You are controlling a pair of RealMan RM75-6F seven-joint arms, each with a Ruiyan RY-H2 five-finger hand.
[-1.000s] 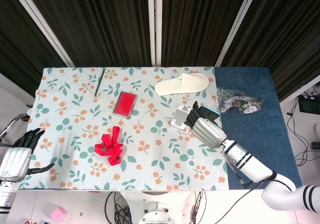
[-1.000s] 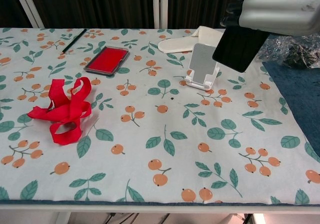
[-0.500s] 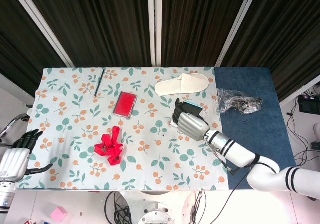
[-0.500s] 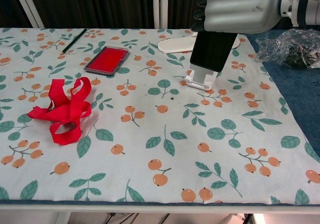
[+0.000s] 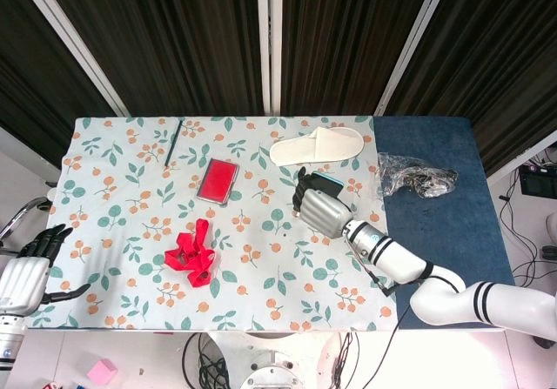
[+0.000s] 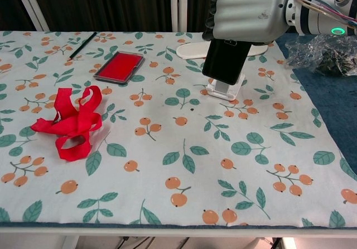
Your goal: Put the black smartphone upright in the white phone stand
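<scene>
Right hand (image 6: 251, 12) wrapped around the top of the black smartphone (image 6: 225, 61), fingers curled tight over its upper edge, phone hanging upright with a slight lean, screen facing the chest camera. Directly below and behind the phone's lower edge, at 6 o'clock from it, the white phone stand (image 6: 226, 89), only its base and front lip showing past the dark slab. Hard to tell from the chest view whether the phone's bottom edge already touches the stand's ledge or hangs just above it. In the head view, same hand (image 5: 318, 208) covering the stand near the middle-right of the floral tablecloth (image 5: 130, 232), the phone showing beside it.

Left hand (image 5: 33, 267) low at the table's near-left corner, at about 8 o'clock from the table's middle, fingers loosely spread, holding nothing.

At 12 o'clock from the right hand, a white slipper (image 5: 315, 145). At 10 o'clock from the right hand, a flat red case (image 5: 218, 180); farther toward 10 o'clock, a thin black pen (image 5: 174, 141). At 8 o'clock, a tangled red ribbon (image 5: 191, 254). At 2 o'clock, on the blue mat (image 5: 452, 232) beside the cloth, a crumpled clear plastic bag (image 5: 413, 176).
</scene>
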